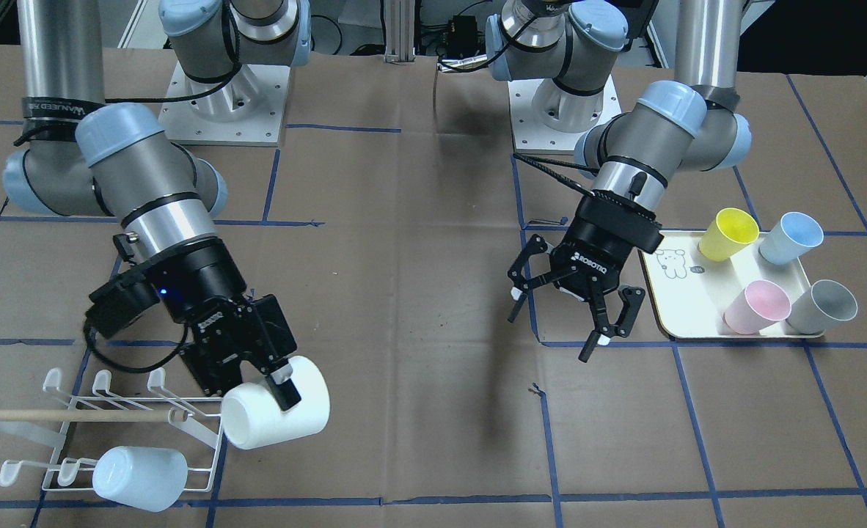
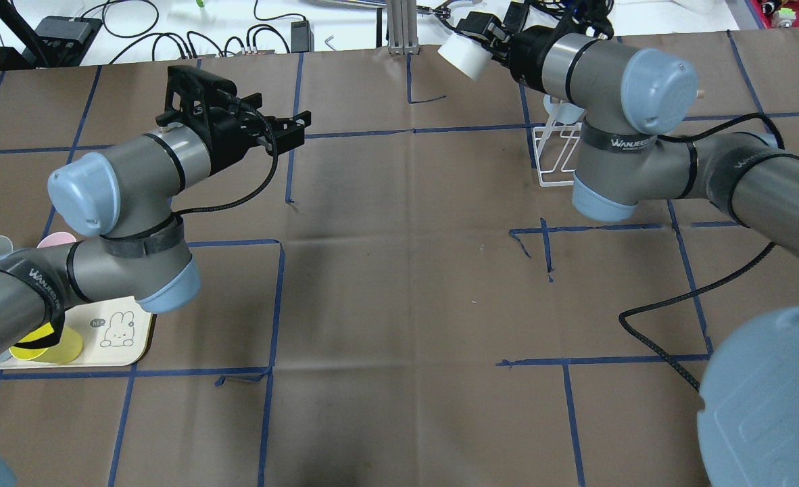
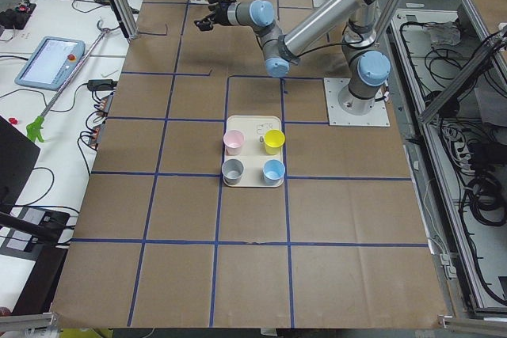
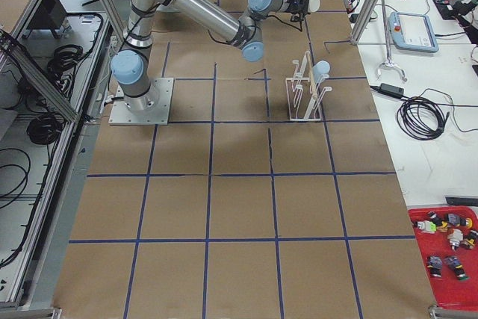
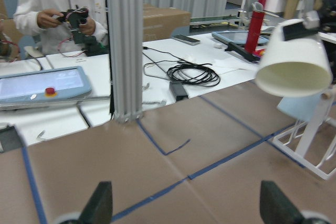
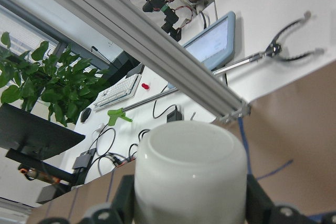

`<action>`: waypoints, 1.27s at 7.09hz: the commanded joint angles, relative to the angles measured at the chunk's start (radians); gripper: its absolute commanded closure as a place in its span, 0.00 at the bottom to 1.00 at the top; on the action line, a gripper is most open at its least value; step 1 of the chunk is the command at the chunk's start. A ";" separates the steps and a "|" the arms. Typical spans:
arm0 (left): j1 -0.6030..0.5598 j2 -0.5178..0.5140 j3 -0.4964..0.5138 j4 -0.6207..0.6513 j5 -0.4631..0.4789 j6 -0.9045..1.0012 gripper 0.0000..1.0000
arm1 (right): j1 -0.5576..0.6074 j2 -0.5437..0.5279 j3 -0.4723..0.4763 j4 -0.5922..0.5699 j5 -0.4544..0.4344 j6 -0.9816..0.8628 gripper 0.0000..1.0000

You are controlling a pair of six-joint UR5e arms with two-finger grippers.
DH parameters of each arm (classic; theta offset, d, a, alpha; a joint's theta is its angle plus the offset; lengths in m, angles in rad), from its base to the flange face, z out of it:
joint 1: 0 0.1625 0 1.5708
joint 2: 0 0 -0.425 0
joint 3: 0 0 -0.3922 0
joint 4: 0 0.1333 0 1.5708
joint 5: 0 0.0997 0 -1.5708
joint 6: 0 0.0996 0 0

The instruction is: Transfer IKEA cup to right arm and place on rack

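The right gripper (image 1: 265, 389) is clamped across the body of the white cup (image 1: 287, 418), one finger on each side, as its own wrist camera shows. It grips the sides and not the rim, I'd guess so the mouth stays free for a peg. The cup hangs in the air, tipped over. The other wrist camera shows its open mouth angled downward. The handover looks done to me, and what remains is the placing.

Just below and beside that gripper sits the rack (image 1: 114, 400), with a wooden dowel (image 1: 74, 415) across it. A pale blue cup (image 1: 140, 477) is hung mouth-first on one of the pegs nearest the gripper. The other pegs are bare, so there is room. I can't tell which peg the white cup is aimed at, and it isn't on any yet.

The left gripper (image 1: 554, 328) hangs well apart from all this with its fingers spread wide and nothing between them. Right beside it lies the tray (image 1: 679, 308), with four cups standing mouth-up. The yellow cup (image 1: 728, 233) and pink cup (image 1: 756, 306) are nearer that gripper. The blue one (image 1: 791, 237) and grey one (image 1: 821, 306) are beyond. All four look empty.
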 commanded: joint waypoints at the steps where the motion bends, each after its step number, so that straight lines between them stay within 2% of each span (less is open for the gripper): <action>1: -0.010 0.096 0.247 -0.623 0.257 -0.040 0.00 | -0.133 0.001 -0.042 0.011 0.010 -0.512 0.57; 3: -0.038 0.093 0.482 -1.084 0.356 -0.187 0.00 | -0.238 0.024 -0.053 0.011 0.018 -0.747 0.57; 4: -0.079 0.084 0.579 -1.286 0.461 -0.230 0.00 | -0.273 0.056 -0.085 0.011 0.018 -0.805 0.57; 5: -0.108 0.096 0.612 -1.466 0.491 -0.255 0.00 | -0.301 0.088 -0.105 0.011 0.048 -0.886 0.57; 6: -0.113 0.106 0.610 -1.542 0.493 -0.282 0.00 | -0.333 0.095 -0.102 0.011 0.092 -0.925 0.57; 7: -0.113 0.108 0.600 -1.552 0.498 -0.276 0.00 | -0.373 0.105 -0.101 0.041 0.103 -0.927 0.57; 8: -0.111 0.117 0.588 -1.561 0.554 -0.269 0.00 | -0.386 0.124 -0.101 0.055 0.148 -0.956 0.57; 9: -0.111 0.123 0.571 -1.558 0.571 -0.269 0.00 | -0.387 0.136 -0.093 0.054 0.156 -0.974 0.60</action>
